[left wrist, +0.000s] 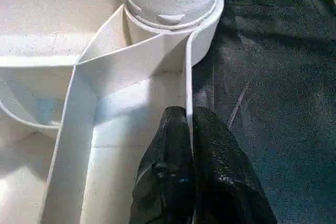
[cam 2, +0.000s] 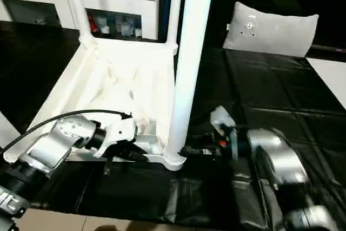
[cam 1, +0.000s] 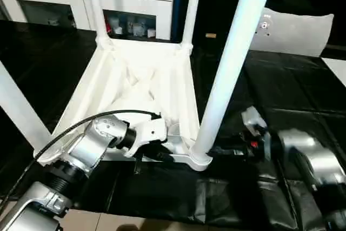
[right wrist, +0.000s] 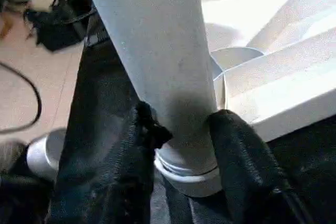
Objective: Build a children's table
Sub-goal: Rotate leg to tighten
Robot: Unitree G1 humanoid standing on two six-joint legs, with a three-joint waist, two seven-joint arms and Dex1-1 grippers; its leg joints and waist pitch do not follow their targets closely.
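The white tabletop (cam 1: 135, 85) lies upside down on the black mat, ribbed underside up. All four white legs stand in its corner sockets: two far ones (cam 1: 94, 4) (cam 1: 192, 4), one at the near left (cam 1: 16, 106) and one at the near right (cam 1: 232, 63). My left gripper (cam 1: 162, 155) is shut on the tabletop's thin near rim (left wrist: 188, 77), just beside the near-right socket (left wrist: 173, 14). My right gripper (cam 1: 216, 151) is shut around the base of the near-right leg (right wrist: 157, 51), one black finger (right wrist: 236, 145) on each side just above the socket collar.
A black mat (cam 1: 281, 90) covers the floor around the tabletop. A white cabinet with glass doors (cam 1: 54, 4) stands behind it. A grey pillow (cam 1: 294, 31) lies at the far right. Bare light floor (cam 1: 108, 223) shows at the mat's near edge.
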